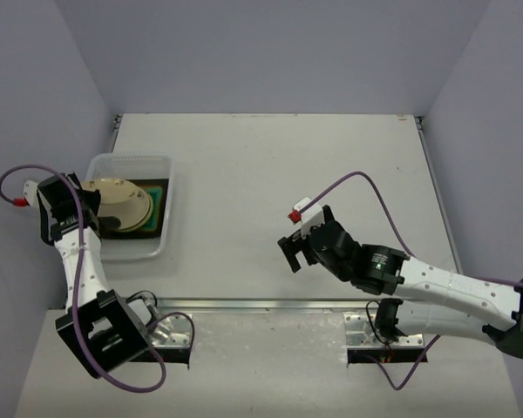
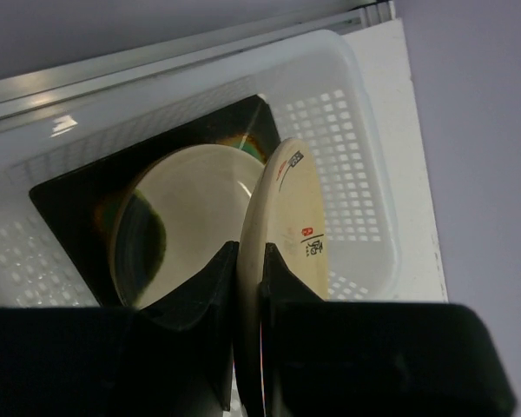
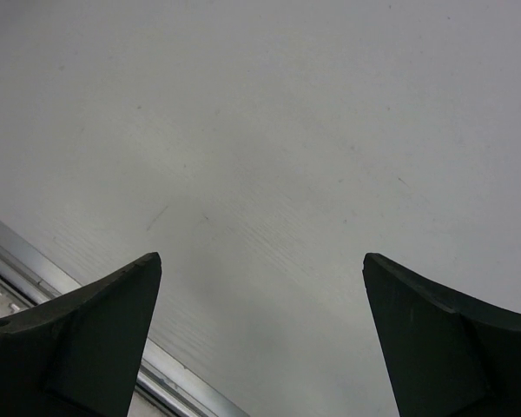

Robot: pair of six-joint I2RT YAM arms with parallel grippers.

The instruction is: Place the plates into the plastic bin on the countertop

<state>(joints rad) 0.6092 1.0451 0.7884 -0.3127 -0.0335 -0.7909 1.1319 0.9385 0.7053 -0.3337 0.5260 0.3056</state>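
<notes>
The left hand (image 2: 250, 256) is clenched on the rim of a cream plate (image 2: 295, 217), with one finger (image 2: 215, 280) on each side. The plate stands on its edge, up over the plastic bin (image 2: 347, 148). It has small marks printed on one side. Down in the bin, a cream round plate (image 2: 191, 208) lies flat on a dark square plate (image 2: 69, 200) with a teal edge. The bin (image 1: 131, 159) sits at the far left of the white tabletop (image 1: 270, 174). The right hand (image 3: 260, 258) is well apart from it, near the middle. Its fingers are spread wide, it holds nothing, and it hangs over the bare tabletop (image 3: 286, 130) by a metal rail (image 3: 35, 261).
</notes>
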